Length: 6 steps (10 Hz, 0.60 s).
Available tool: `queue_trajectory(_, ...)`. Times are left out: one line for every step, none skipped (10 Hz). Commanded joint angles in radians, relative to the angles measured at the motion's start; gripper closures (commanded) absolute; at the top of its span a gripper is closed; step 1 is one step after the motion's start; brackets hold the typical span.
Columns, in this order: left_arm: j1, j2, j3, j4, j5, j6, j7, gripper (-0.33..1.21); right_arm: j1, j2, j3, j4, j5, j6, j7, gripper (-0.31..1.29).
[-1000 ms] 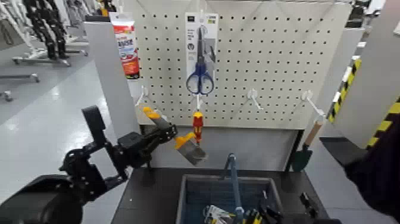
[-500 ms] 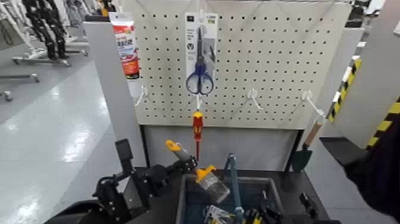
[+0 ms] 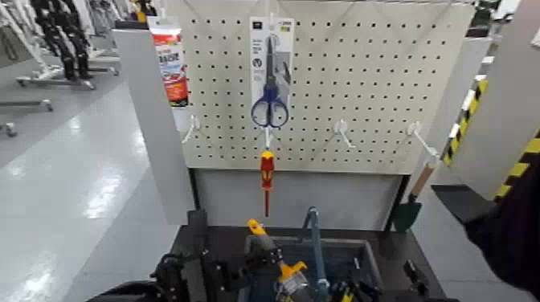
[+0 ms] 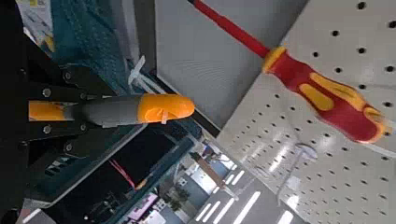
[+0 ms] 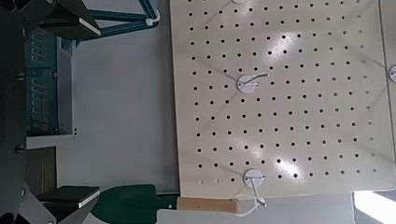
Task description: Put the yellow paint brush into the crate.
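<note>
The yellow paint brush [image 3: 291, 273] is tilted, bristles down, over the left part of the crate [image 3: 366, 255], a blue-grey ribbed basket at the bottom of the head view. My left gripper [image 3: 263, 255] is shut on the brush's handle, just over the crate's left wall. In the left wrist view the grey-and-orange brush [image 4: 140, 109] sticks out from the left gripper [image 4: 54, 110], with the crate [image 4: 89, 37] beyond it. My right arm [image 3: 514, 233] is low by the crate's right side.
The crate's upright bar handle [image 3: 313, 241] rises just right of the brush. On the pegboard [image 3: 362, 72] hang a red-and-yellow screwdriver [image 3: 266, 170], blue scissors [image 3: 270, 104] and a green trowel [image 3: 408, 210]. Loose items lie in the crate's near end [image 3: 345, 291].
My left arm has come down and to the right with the brush, from beside the hanging screwdriver to just over the crate's left side. The right arm has not moved.
</note>
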Motion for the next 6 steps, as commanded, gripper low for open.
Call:
queue_trajectory(-0.01,0.005,-0.012,0.006,0.023,0.079,0.03,1.08,0.0,0.0,0.0,0.002,-0.002,-0.006,0.0,0.12)
queue_trajectory(-0.01,0.005,-0.011,0.009,0.048,0.106,0.048,0.96,0.0,0.0,-0.001,0.004,-0.002,-0.006,0.0,0.12)
queue_trajectory(-0.01,0.005,0.006,-0.009,0.048,0.169,0.091,0.63,0.0,0.002,-0.001,0.004,-0.002,-0.008,0.0,0.12)
queue_trajectory(-0.005,0.003,0.049,-0.046,0.049,0.244,0.169,0.34,0.002,0.002,-0.001,0.002,-0.004,-0.01,0.0,0.12)
queue_trajectory(0.012,0.005,0.09,-0.088,0.092,0.287,0.266,0.15,0.002,0.002,-0.003,0.002,-0.004,-0.01,0.0,0.12)
queue_trajectory(0.03,0.007,0.123,-0.134,0.097,0.289,0.32,0.12,0.003,0.002,-0.004,0.002,-0.004,-0.01,0.0,0.12)
